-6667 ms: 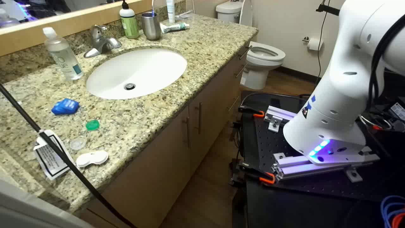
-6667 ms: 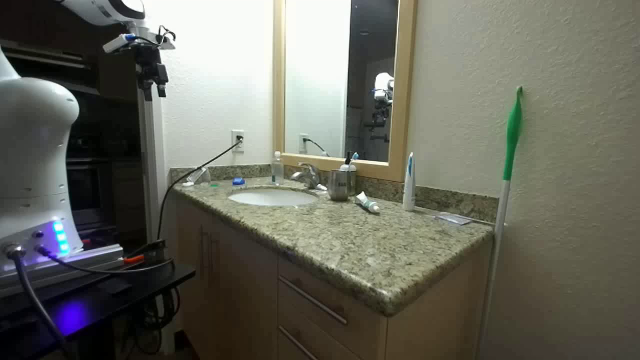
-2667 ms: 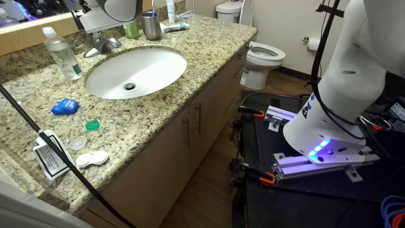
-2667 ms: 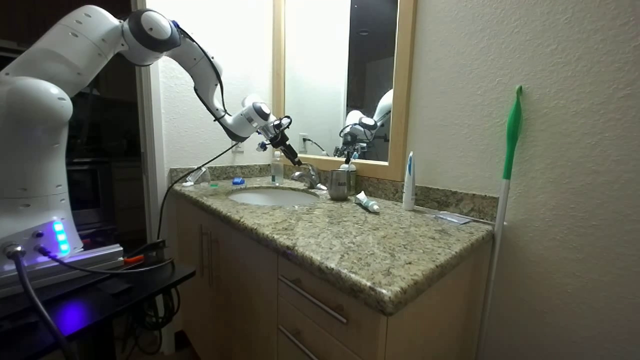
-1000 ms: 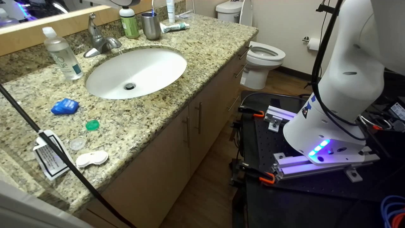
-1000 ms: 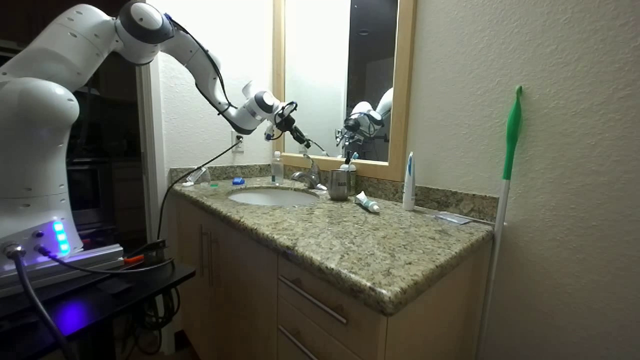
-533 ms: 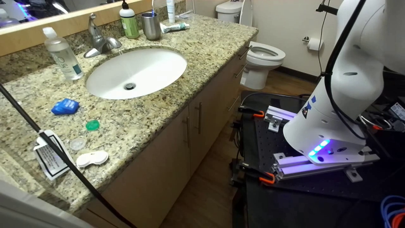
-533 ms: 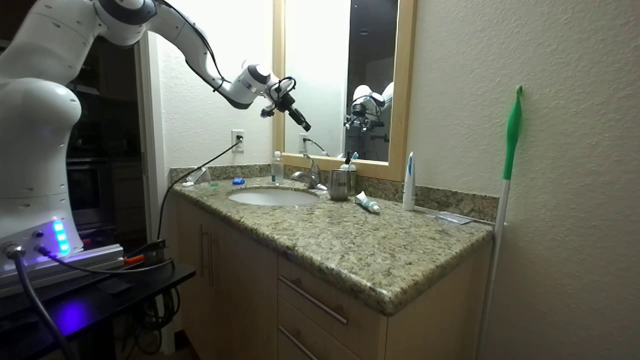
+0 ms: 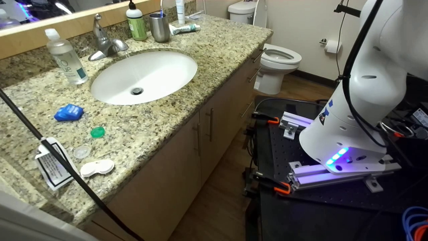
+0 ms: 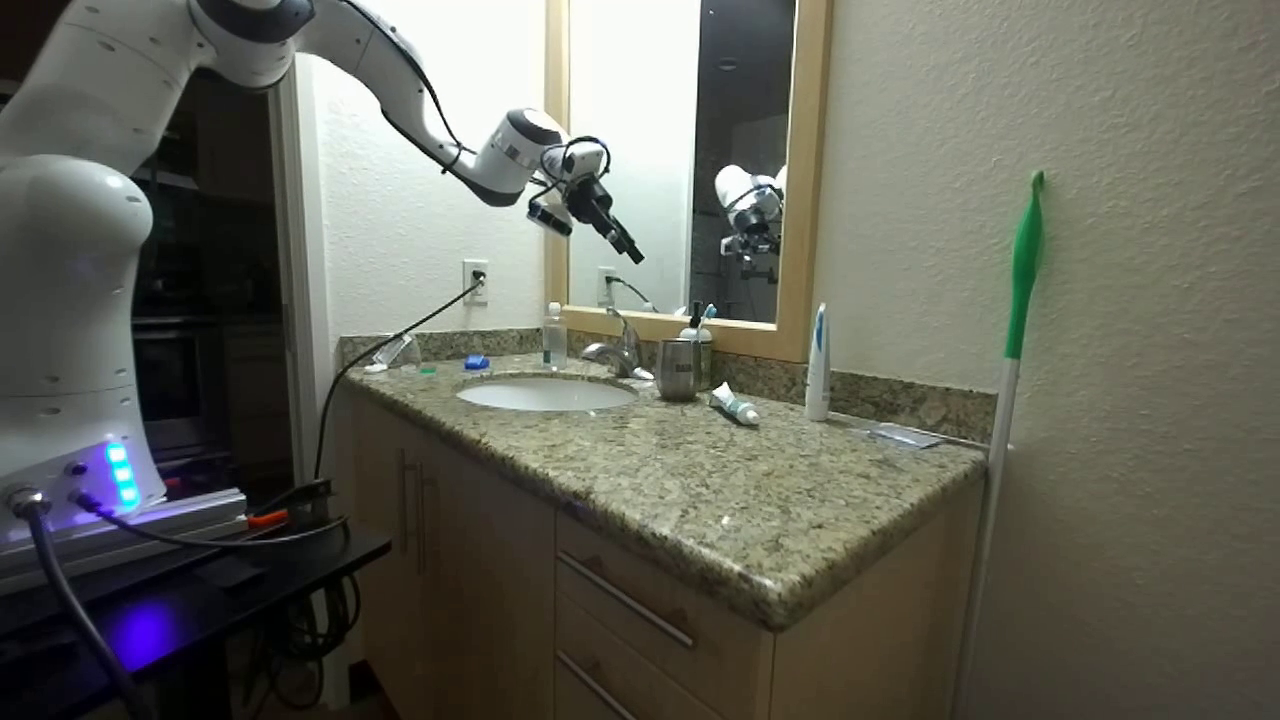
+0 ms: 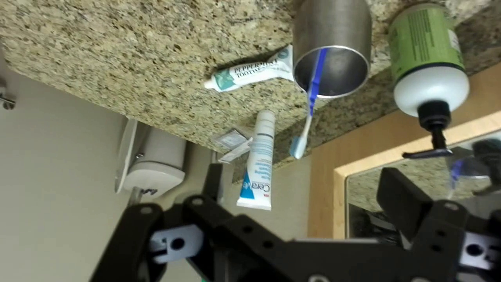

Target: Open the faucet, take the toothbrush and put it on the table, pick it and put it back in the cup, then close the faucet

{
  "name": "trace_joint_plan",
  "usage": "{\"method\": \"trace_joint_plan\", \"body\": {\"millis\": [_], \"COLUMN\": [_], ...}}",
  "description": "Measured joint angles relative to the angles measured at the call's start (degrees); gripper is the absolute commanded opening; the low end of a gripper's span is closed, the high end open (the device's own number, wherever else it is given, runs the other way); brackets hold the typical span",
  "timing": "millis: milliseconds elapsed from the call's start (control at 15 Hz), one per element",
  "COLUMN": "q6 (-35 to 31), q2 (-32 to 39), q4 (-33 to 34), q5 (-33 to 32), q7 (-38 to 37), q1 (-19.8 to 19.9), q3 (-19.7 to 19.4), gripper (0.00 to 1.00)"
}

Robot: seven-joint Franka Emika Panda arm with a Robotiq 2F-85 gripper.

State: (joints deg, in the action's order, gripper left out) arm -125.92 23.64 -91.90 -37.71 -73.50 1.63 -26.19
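Currently | one gripper (image 11: 302, 185), jaws spread | one toothbrush (image 11: 313, 91) leaning in one cup (image 11: 332, 27) | one faucet (image 9: 105, 44), running

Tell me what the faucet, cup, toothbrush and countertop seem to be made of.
Faucet: metal, probably chrome-plated, with bright mirror-like highlights.
Cup: metal, likely stainless steel; satin grey sheen and a thin bright rim.
Toothbrush: apparently plastic, judging by its smooth, even blue handle and white neck.
Countertop: stone-like, probably polished granite: irregular speckles, glints near its rounded edge; possibly composite.
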Motion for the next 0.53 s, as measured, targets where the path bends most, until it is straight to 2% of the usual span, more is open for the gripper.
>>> {"method": "trace_joint_plan", "body": {"millis": [333, 533], "q6": [0.1, -0.6], "q2": [2.9, 6.2], "q4": [0.8, 4.1], "q5": [-0.5, -2.0], "q7": [-2.7, -10.4], "q1": [0.9, 2.4], "q3": [1.2, 1.2], "gripper": [1.00, 1.00]}}
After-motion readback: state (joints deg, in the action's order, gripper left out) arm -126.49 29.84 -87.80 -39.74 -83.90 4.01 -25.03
